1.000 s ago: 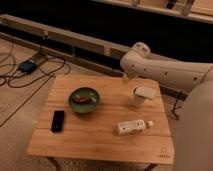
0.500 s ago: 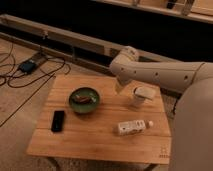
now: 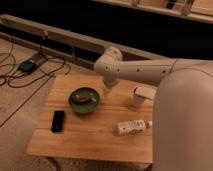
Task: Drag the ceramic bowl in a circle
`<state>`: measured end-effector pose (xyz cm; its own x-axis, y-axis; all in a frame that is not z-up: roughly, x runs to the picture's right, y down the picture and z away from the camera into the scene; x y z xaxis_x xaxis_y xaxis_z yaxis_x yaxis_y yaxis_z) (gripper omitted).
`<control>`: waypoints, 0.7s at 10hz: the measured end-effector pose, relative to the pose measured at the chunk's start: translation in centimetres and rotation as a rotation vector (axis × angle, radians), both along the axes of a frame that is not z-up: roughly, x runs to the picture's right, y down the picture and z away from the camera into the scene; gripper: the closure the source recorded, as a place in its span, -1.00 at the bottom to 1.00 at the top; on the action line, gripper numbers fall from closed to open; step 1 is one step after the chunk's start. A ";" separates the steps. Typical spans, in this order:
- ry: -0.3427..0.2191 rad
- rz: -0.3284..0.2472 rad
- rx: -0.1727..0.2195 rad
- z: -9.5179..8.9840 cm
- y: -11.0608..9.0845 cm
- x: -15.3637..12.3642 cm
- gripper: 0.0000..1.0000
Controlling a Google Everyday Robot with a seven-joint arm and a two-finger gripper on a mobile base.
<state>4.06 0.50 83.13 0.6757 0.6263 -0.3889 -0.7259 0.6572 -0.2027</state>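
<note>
The ceramic bowl (image 3: 84,100) is round, dark green and glossy, with a reddish-brown piece inside. It sits on the left-middle of the wooden table (image 3: 95,137). My gripper (image 3: 107,91) hangs from the white arm just right of the bowl's far rim, above the table. It looks close to the bowl, but it does not touch it.
A black phone (image 3: 58,121) lies left of the bowl near the table's front. A white cup (image 3: 140,96) stands right of the gripper. A white bottle (image 3: 132,127) lies on its side at the front right. Cables and a dark box (image 3: 27,65) lie on the floor at the left.
The arm has swung left across the table, from above the white cup towards the bowl. The gripper now hangs next to the bowl's right rim. The bowl has not moved.
</note>
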 end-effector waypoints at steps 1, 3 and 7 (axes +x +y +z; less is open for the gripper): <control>-0.005 0.002 -0.015 0.6 0.3 -0.6 -0.60; -0.021 0.007 -0.052 2.5 0.9 -2.4 -0.60; -0.065 0.050 -0.101 5.4 1.7 -4.1 -0.60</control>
